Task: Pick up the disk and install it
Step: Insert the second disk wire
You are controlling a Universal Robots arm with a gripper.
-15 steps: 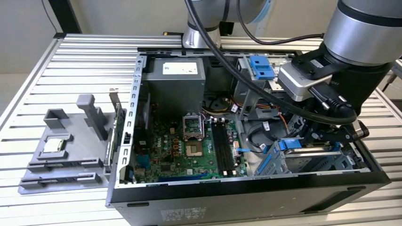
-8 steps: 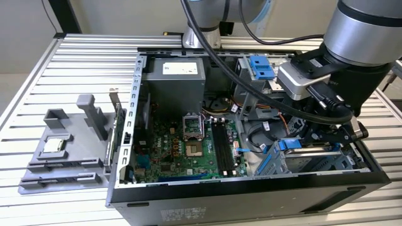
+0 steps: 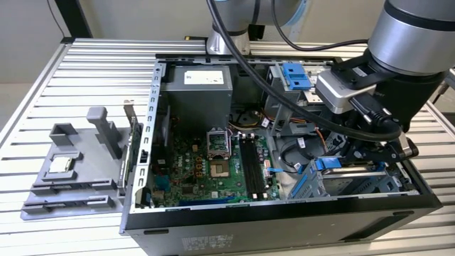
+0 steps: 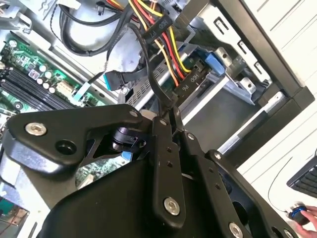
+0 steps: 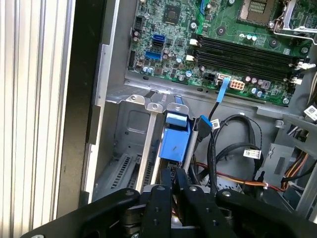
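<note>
One gripper (image 5: 172, 184) hangs low over the drive bay, fingers pressed together with nothing clearly between them. Just beyond its tips the disk (image 3: 346, 169) sits in the bay on its blue rail. Loose cables (image 5: 218, 148) nearby could snag.

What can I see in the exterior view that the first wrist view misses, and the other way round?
Exterior view: the grey tray beside the computer case, the power supply and the arm. First wrist view: the fingers close up, pressed together at the drive bay. Both: the green motherboard and the blue-framed disk at that bay.
</note>
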